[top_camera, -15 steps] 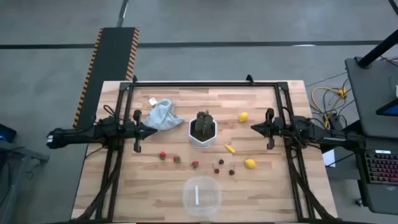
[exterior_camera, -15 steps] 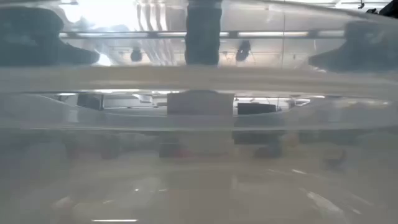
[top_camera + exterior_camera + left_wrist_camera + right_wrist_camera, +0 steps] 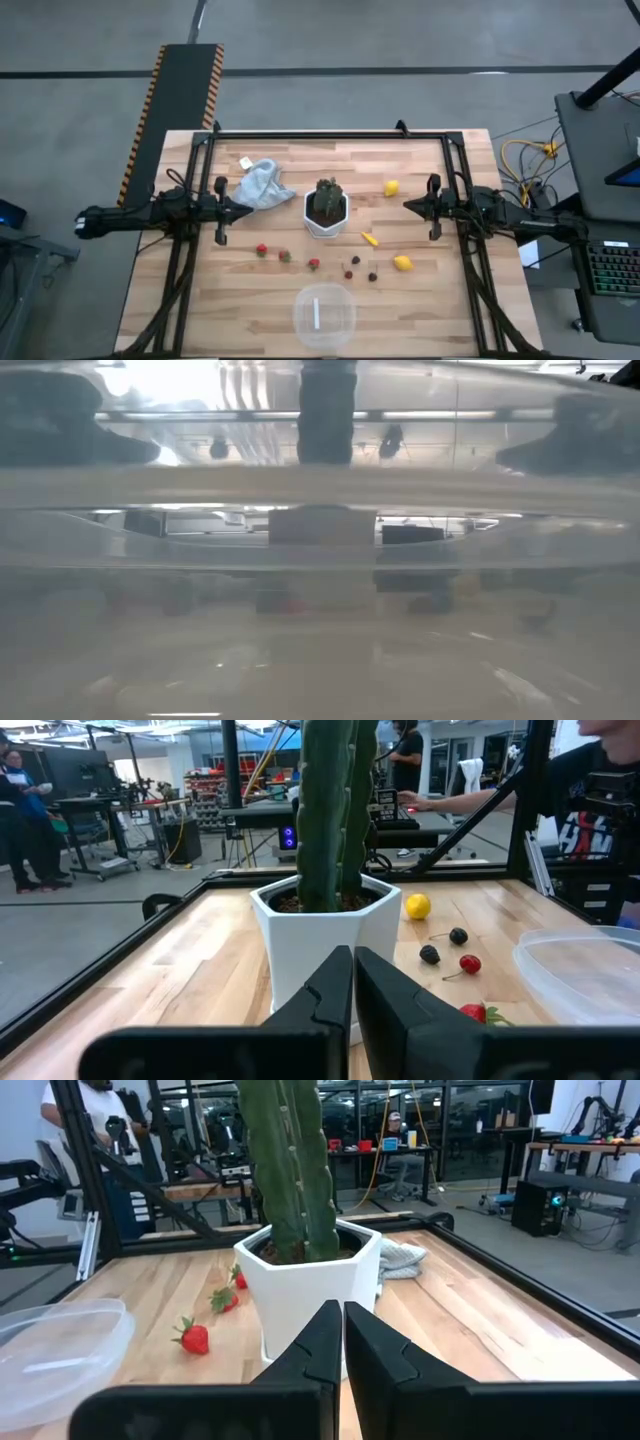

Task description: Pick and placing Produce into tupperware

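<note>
The produce lies loose on the wooden table: two yellow lemons [image 3: 391, 187] [image 3: 402, 263], a thin yellow piece [image 3: 370, 239], three red strawberries [image 3: 262, 250] [image 3: 284, 256] [image 3: 313, 264] and dark berries [image 3: 355, 261] [image 3: 372, 277]. The clear round tupperware [image 3: 323, 313] stands near the table's near edge, and its wall [image 3: 320, 560] fills the low view. My left gripper [image 3: 240, 210] hovers shut left of the plant pot. My right gripper [image 3: 408, 206] hovers shut on the pot's right. Both wrist views show shut fingers [image 3: 353, 970] [image 3: 342, 1330] aimed at the pot.
A white hexagonal pot with a green spiky plant [image 3: 326, 208] stands mid-table between the grippers. A crumpled grey cloth [image 3: 262, 185] lies to its far left. A black frame [image 3: 330, 134] borders the table. People stand in the room behind [image 3: 20, 810].
</note>
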